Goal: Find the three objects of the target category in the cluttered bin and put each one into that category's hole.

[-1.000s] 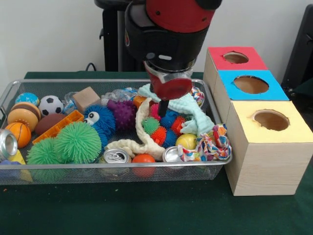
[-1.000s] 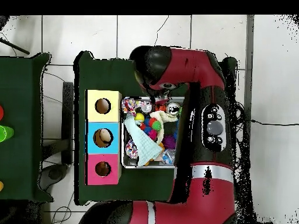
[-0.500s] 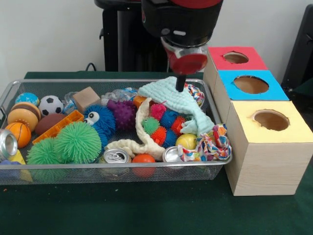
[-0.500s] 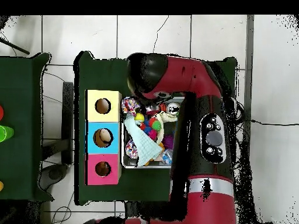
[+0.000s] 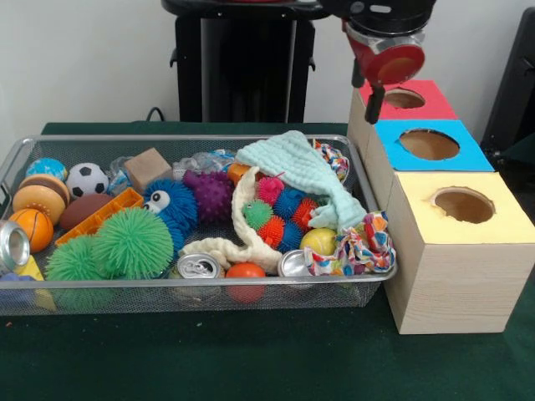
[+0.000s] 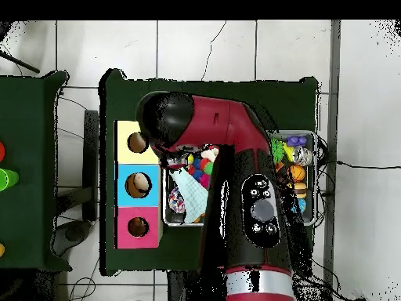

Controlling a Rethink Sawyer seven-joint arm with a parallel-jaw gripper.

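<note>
**Above the boxes with no load showing**

Going left to right: the wire bin (image 5: 17, 159) is crowded with balls, cans and spiky toys. The mint cloth (image 5: 303, 167), which I take for a target, lies draped over the heap toward the bin's back right corner, touching neither me nor any hole. My gripper (image 5: 369, 93) hangs over the bin-side edge of the yellow and blue boxes. Nothing dangles from it; it is spread open. I judge no drop is due: next comes a move farther over the boxes.
</note>
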